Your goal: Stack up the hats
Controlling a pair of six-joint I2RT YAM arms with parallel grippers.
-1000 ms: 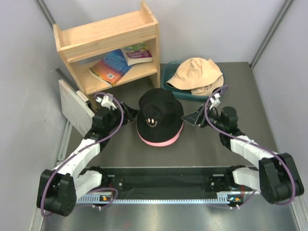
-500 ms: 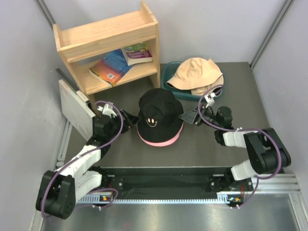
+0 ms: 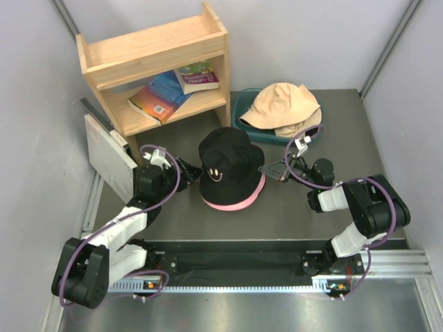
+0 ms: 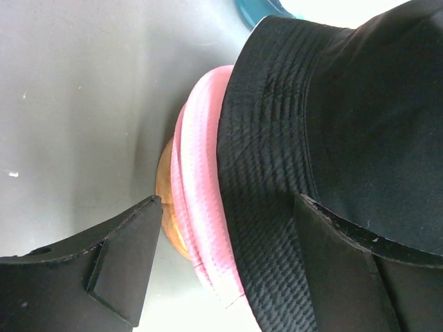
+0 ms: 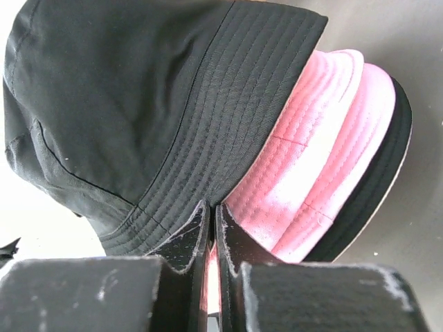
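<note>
Left gripper (image 3: pixel 187 169): low at the left of the stack, jaws wide apart. Its wrist view shows the brims between the fingers; I cannot tell if either finger touches cloth.
Right gripper (image 3: pixel 268 168): low at the right of the stack, fingers pressed together with their tips at the edge of the black brim. Whether any cloth is caught between them cannot be told.
Black hat (image 3: pixel 227 166): on top of the stack at mid table, crown up, with its brim draped over the hat below.
Pink hats (image 3: pixel 232 203): under the black one, with only their brims showing at the near side.
Stand (image 4: pixel 169 207): wooden and almost hidden, a sliver visible below the pink brims.
Tan hat (image 3: pixel 284 105): well behind the stack, lying on the tub (image 3: pixel 242 114) and not yet stacked.
Shelf (image 3: pixel 156 62): far left, with books (image 3: pixel 163 93) on it; no part in the job.
Step in hand: likely settling the black hat's brim, with more than two hats already stacked.
Next move: probably the right arm backs off the brim, opens, reaches back to the tan hat and pinches its brim. The floppy cloth may need the left gripper on the opposite side so the crown drops squarely over the black one.
</note>
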